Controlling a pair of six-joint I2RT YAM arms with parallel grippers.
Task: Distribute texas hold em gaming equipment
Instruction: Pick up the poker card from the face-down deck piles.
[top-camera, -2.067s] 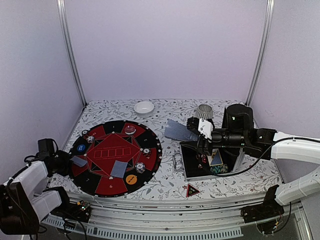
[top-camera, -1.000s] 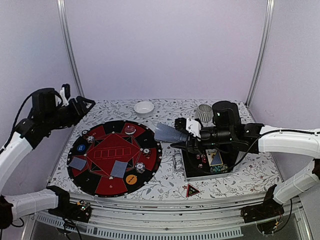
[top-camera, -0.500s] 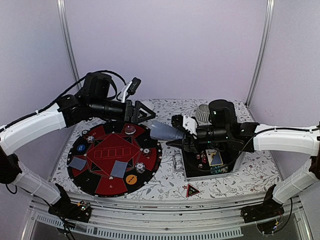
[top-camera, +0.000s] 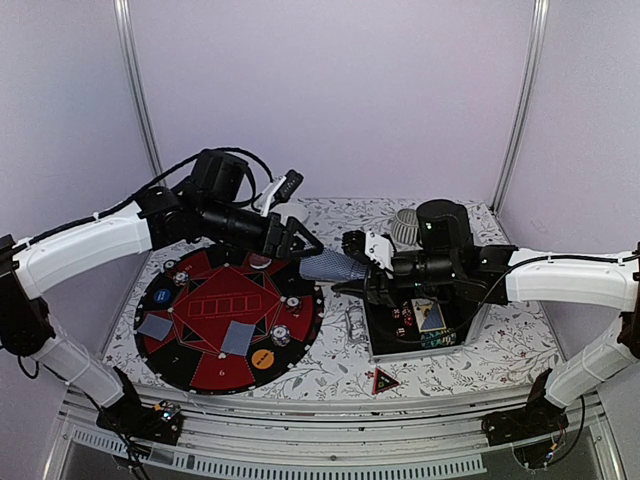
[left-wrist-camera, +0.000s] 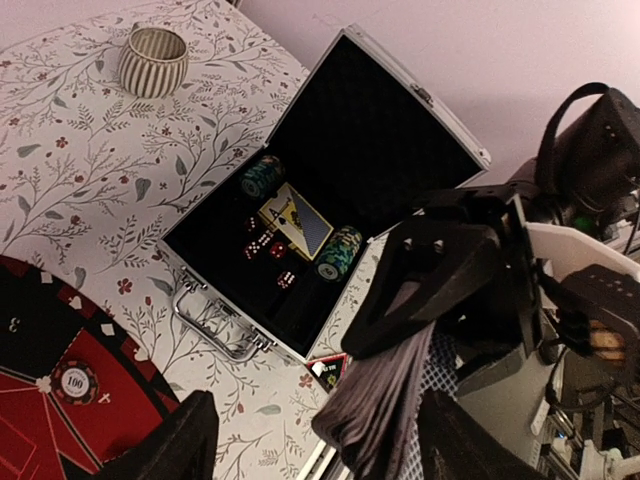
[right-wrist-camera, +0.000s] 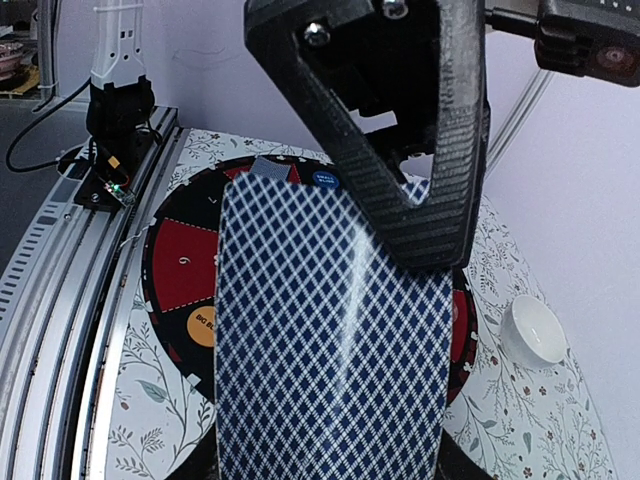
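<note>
Cards are the thing in play right now. Over on the left sits the round poker mat (top-camera: 200, 370), with one dealt card (top-camera: 155, 326) lying face down at about its 8 o'clock. A second card (top-camera: 238, 338) lies just below centre toward 6 o'clock, and an orange button (top-camera: 262, 358) sits at 5 o'clock.

Off the mat's 2 o'clock edge, up in the air, the left gripper (top-camera: 298, 240) has its fingers (left-wrist-camera: 185, 440) spread apart. They stand either side of the free end of the deck (top-camera: 325, 265), and I can't see them touching it.

The right gripper (top-camera: 352, 268) holds the deck out toward the left, clamped on the end nearer itself, patterned backs showing. Past it, at 3 o'clock from the mat, the open case (top-camera: 385, 345) holds more chips and cards. The red triangular marker (top-camera: 384, 380) lies on the cloth by the case's near left corner.

To my eye those cards will be light, thin and slick, bending easily and sliding over one another. A hard squeeze would likely drag several out together or fan the stack. I'd take just the outermost card by its free short edge, well away from the right fingers, with a gentle pinch and a straight pull along the deck.
</note>
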